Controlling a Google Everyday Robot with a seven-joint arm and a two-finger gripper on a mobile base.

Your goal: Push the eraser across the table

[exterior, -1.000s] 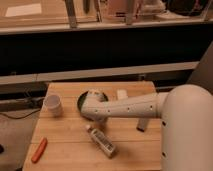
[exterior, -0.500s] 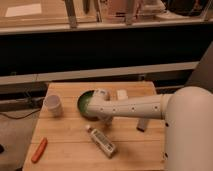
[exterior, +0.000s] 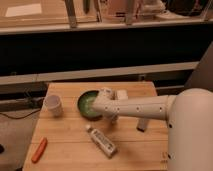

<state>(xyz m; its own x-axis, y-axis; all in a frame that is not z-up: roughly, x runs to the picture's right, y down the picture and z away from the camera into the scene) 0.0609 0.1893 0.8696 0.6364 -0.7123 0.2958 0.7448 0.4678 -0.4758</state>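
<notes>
A white bottle with a cap lies slantwise on the middle of the light wooden table (exterior: pixel 65 160). My white arm reaches in from the right over the table. My gripper (exterior: pixel 111 118) hangs from the arm's end, by the near right rim of a green bowl (exterior: pixel 88 105) and just behind the bottle's far end. I cannot tell whether it touches the bottle.
A white cup (exterior: pixel 53 105) stands at the table's back left, left of the green bowl. An orange marker-like stick (exterior: pixel 39 149) lies near the front left edge. A greyish block with a dark base stands on the right side. A dark bench runs behind the table.
The arm's end has moved a little to the right and still hides part of the green bowl. The bottle has not visibly moved.
</notes>
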